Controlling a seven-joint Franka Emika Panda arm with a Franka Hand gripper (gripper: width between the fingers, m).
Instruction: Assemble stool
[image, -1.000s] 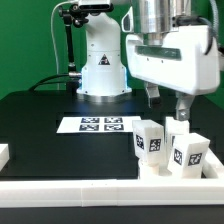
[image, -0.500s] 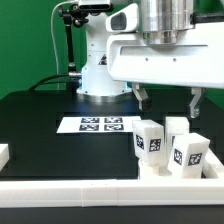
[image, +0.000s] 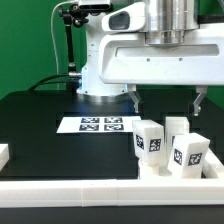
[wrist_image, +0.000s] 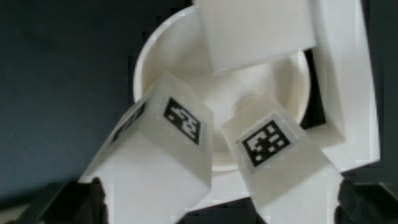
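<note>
Three white blocky stool legs with marker tags stand upright close together at the exterior view's front right. In the wrist view they rise from the round white seat; two tagged legs lean apart, and a third lies beyond. In the exterior view the seat is mostly hidden behind the legs and the front rail. My gripper hangs open and empty just above the legs, fingers spread wide to either side. Its dark fingertips show in the wrist view.
The marker board lies flat on the black table left of the legs. The robot base stands behind it. A long white rail runs along the front edge, and a small white block sits at the far left.
The hand has turned about its vertical axis, so its broad face now fronts the exterior camera with the fingers spread wide. The legs have not moved.
</note>
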